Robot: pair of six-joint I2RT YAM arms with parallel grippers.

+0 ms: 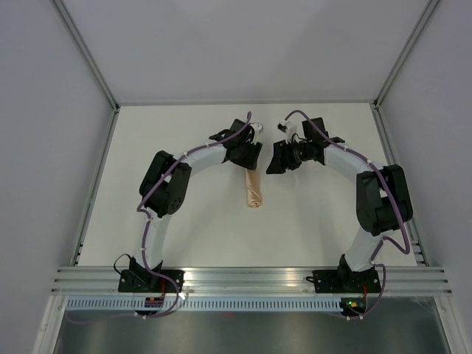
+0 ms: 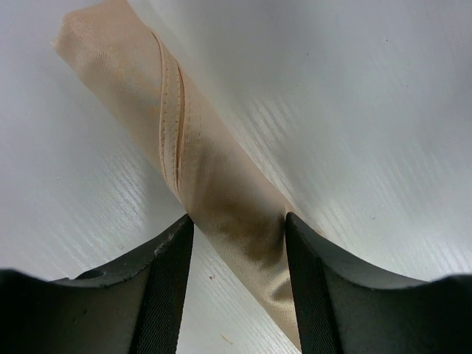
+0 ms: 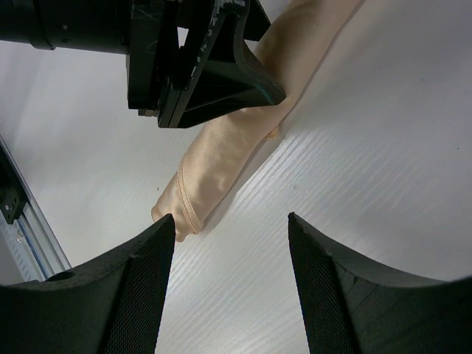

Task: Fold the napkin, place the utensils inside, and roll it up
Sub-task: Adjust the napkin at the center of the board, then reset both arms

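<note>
The peach-orange napkin (image 1: 253, 189) lies rolled into a tight tube in the middle of the white table, its long axis running near to far. My left gripper (image 1: 252, 164) stands over the roll's middle. In the left wrist view the roll (image 2: 184, 133) passes diagonally between the left gripper's (image 2: 237, 215) spread fingers, which touch its sides without squeezing it. My right gripper (image 1: 275, 164) is open and empty just right of the roll. In its view (image 3: 231, 215) the roll's near end (image 3: 199, 184) lies by its left finger (image 3: 140, 287). No utensil is in view.
The left gripper's black body (image 3: 214, 66) covers part of the roll in the right wrist view. An aluminium rail (image 1: 251, 276) runs along the table's near edge and shows in the right wrist view (image 3: 22, 221). Grey enclosure walls (image 1: 51, 147) stand round the table.
</note>
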